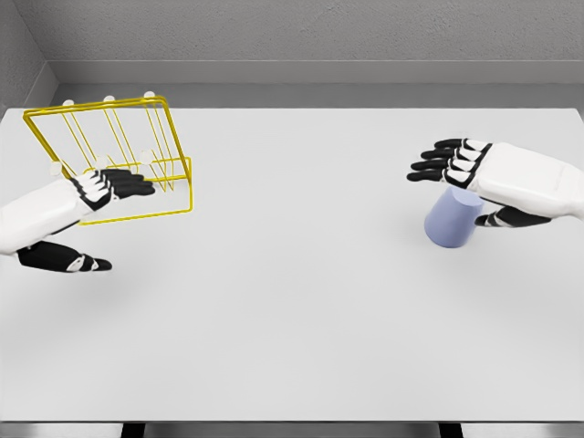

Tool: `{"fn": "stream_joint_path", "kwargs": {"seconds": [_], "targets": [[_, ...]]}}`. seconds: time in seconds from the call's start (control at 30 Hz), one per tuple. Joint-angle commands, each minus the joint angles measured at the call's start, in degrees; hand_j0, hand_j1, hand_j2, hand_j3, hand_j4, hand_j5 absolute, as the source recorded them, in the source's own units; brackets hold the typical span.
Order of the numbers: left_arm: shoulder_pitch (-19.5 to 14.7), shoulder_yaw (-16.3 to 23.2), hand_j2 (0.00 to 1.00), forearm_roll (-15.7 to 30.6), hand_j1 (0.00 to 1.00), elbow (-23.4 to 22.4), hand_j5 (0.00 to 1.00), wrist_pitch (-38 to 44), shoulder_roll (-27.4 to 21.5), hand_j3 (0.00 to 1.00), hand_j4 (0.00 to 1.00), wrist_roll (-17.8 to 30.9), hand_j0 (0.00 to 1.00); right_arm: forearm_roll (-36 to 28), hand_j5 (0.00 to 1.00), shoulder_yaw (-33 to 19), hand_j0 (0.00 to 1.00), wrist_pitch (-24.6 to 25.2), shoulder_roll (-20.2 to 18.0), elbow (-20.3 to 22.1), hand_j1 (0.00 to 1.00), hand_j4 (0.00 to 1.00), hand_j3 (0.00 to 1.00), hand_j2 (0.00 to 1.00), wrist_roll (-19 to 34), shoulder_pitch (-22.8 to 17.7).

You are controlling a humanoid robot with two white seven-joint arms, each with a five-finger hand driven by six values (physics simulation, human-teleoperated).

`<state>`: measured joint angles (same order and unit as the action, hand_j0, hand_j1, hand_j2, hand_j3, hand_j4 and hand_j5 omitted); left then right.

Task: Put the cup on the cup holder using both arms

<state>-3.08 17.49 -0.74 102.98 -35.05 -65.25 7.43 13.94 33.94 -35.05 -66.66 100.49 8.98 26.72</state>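
1. The cup (453,223) is a pale blue one, standing upside down, wide mouth on the table (301,301), well to the right of the yellow wire rack (119,160). It is not yet lifted.

2. The right hand (484,178) hovers just over the cup, on the side far from the rack. Its fingers (438,164) are stretched out straight above the cup's base and its thumb (511,219) lies low beside the wall. Nothing is gripped; whether the palm touches the cup cannot be told.

3. To take hold well, the hand should sink until the wall sits between thumb and fingers, then close around the middle of the cup rather than its narrow top, where it would likely slip.

4. The left hand (105,187) is at the rack's near edge, fingers extended along the wire and thumb (64,260) spread well below. It appears to rest against the frame without clasping it.

5. The rack looks tilted, its pegs leaning away. The left hand would do best to steady it firmly before the cup travels over.

6. Lift the cup straight up first, and carry it toward the rack mouth-down so it can drop over a peg.
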Motion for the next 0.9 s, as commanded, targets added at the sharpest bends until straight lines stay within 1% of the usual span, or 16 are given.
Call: {"fn": "stream_joint_path", "kwargs": {"seconds": [0.0, 0.1, 0.17, 0.23, 0.3, 0.33, 0.4, 0.43, 0.47, 0.53, 0.57, 0.63, 0.7, 0.77, 0.83, 0.87], "targets": [[0.0, -0.26, 1.0, 0.65, 1.0, -0.85, 1.0, 0.05, -0.14, 1.0, 1.0, -0.22, 1.0, -0.32, 1.0, 0.25, 1.0, 0.05, -0.22, -0.29, 1.0, 1.0, 1.0, 1.0, -0.01, 0.0], [0.44, 0.0, 1.0, 0.65, 1.0, -1.03, 1.0, 0.05, -0.14, 1.0, 1.0, -0.22, 1.0, 0.12, 1.0, 0.86, 1.0, 0.05, -0.49, -0.03, 1.0, 1.0, 1.0, 1.0, 0.6, 0.26], [0.35, -0.08, 1.0, 0.47, 1.0, -1.03, 1.0, 0.05, -0.23, 1.0, 1.0, -0.22, 1.0, 4.94, 1.0, 0.95, 1.0, 0.05, -1.01, -0.2, 1.0, 1.0, 1.0, 1.0, 1.39, 4.11], [0.35, -0.17, 1.0, 0.65, 1.0, -1.03, 1.0, 0.05, -0.23, 1.0, 1.0, -0.22, 1.0, 5.05, 1.0, 2.53, 1.0, 0.05, -2.25, -0.29, 1.0, 1.0, 1.0, 1.0, 4.73, 7.03], [0.44, -0.08, 1.0, 0.47, 1.0, -0.85, 1.0, 0.05, -0.23, 1.0, 1.0, -0.22, 1.0, 5.05, 1.0, 10.52, 1.0, 0.05, -2.25, -1.0, 1.0, 1.0, 1.0, 1.0, 6.67, 14.23], [0.53, 0.0, 1.0, 0.47, 1.0, -0.94, 1.0, 0.05, -0.14, 1.0, 1.0, -0.22, 1.0, 5.13, 1.0, 12.99, 1.0, 0.05, -2.25, -1.26, 1.0, 1.0, 1.0, 1.0, 8.33, 16.7], [0.35, -0.17, 1.0, 0.74, 1.0, -0.94, 1.0, 0.05, -0.14, 1.0, 1.0, -0.31, 1.0, 5.13, 1.0, 14.83, 1.0, 0.05, -1.9, -2.31, 1.0, 1.0, 1.0, 1.0, 9.83, 18.89], [0.44, -0.09, 1.0, 0.65, 1.0, -1.03, 1.0, 0.05, -0.14, 1.0, 1.0, -0.31, 1.0, 5.31, 1.0, 17.47, 1.0, 0.05, -1.63, -3.1, 1.0, 1.0, 1.0, 1.0, 10.01, 21.18], [0.53, -0.08, 1.0, 0.47, 1.0, -1.03, 1.0, 0.05, -0.14, 1.0, 1.0, -0.31, 1.0, 6.1, 1.0, 19.67, 1.0, 0.05, -1.28, -4.6, 1.0, 1.0, 1.0, 1.0, 10.09, 22.41], [0.53, -0.08, 1.0, 0.3, 1.0, -1.03, 1.0, 0.05, -0.23, 1.0, 1.0, -0.31, 1.0, 6.45, 1.0, 20.73, 1.0, 0.05, -0.84, -7.06, 1.0, 1.0, 1.0, 1.0, 10.44, 23.55], [0.61, 0.18, 1.0, -0.06, 1.0, -1.03, 1.0, 0.05, -0.14, 1.0, 1.0, -0.22, 1.0, 6.36, 1.0, 21.25, 1.0, 0.05, 1.09, -9.78, 1.0, 1.0, 1.0, 1.0, 11.06, 24.43], [0.44, 0.09, 1.0, 0.03, 1.0, -0.33, 1.0, 0.05, -0.23, 1.0, 1.0, -0.22, 1.0, 6.01, 1.0, 27.05, 1.0, 0.05, 5.31, -15.49, 1.0, 1.0, 1.0, 1.0, 11.06, 28.21], [0.61, 0.0, 1.0, -0.06, 1.0, -0.76, 1.0, 0.05, -0.76, 1.0, 1.0, -0.05, 1.0, 5.66, 1.0, 27.49, 1.0, 0.05, 7.07, -18.22, 1.0, 1.0, 1.0, 1.0, 11.06, 28.56], [1.05, 0.18, 1.0, 0.12, 1.0, -1.12, 1.0, 0.05, -1.02, 1.0, 1.0, -0.05, 1.0, 4.61, 1.0, 28.55, 1.0, 0.05, 7.33, -18.4, 1.0, 1.0, 1.0, 1.0, 11.06, 28.56], [3.6, 0.27, 1.0, 0.65, 1.0, -0.24, 1.0, 0.05, -0.94, 1.0, 1.0, -0.49, 1.0, 4.61, 1.0, 29.95, 1.0, 0.05, 7.86, -18.49, 1.0, 1.0, 1.0, 1.0, 11.06, 28.56], [4.83, 0.36, 1.0, 3.54, 1.0, 0.11, 1.0, 0.05, -0.93, 1.0, 1.0, -0.49, 1.0, 4.61, 1.0, 29.95, 1.0, 0.05, 7.69, -18.75, 1.0, 1.0, 1.0, 1.0, 11.06, 28.56]]}}
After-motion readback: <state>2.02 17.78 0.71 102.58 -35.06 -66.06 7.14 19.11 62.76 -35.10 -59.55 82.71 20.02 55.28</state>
